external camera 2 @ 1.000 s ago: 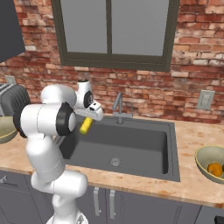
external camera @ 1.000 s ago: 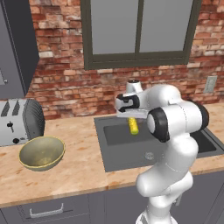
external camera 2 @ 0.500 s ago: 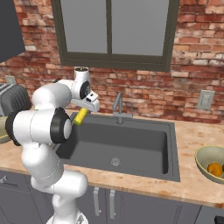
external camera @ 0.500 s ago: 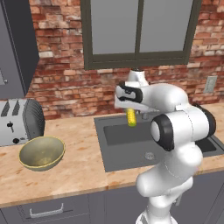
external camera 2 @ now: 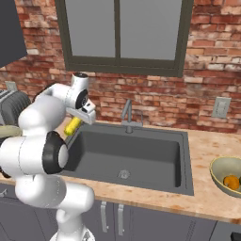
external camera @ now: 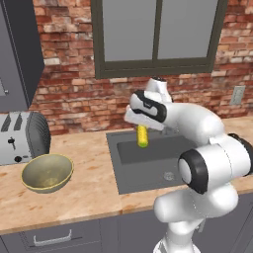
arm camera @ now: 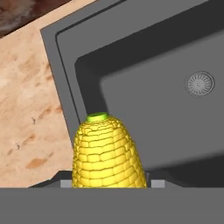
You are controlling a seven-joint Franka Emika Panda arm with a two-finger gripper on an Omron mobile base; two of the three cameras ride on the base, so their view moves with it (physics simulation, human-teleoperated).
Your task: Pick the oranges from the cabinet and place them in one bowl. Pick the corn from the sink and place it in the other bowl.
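Corn [external camera: 142, 135] is clamped upright in the gripper [external camera: 142, 129] above the sink [external camera: 148, 168]; the empty bowl [external camera: 48, 172] lies at eight o'clock.

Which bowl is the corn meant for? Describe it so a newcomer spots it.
Start at the sink and go left along the counter toward the toaster. The bowl sits just in front of it. Unlike the bowl right of the sink, it holds no fruit.

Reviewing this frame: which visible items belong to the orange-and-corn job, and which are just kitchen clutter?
Job:
corn, held in the gripper
sink
empty bowl
bowl with orange
orange

Clutter:
cabinet
toaster
faucet
wall outlet
window
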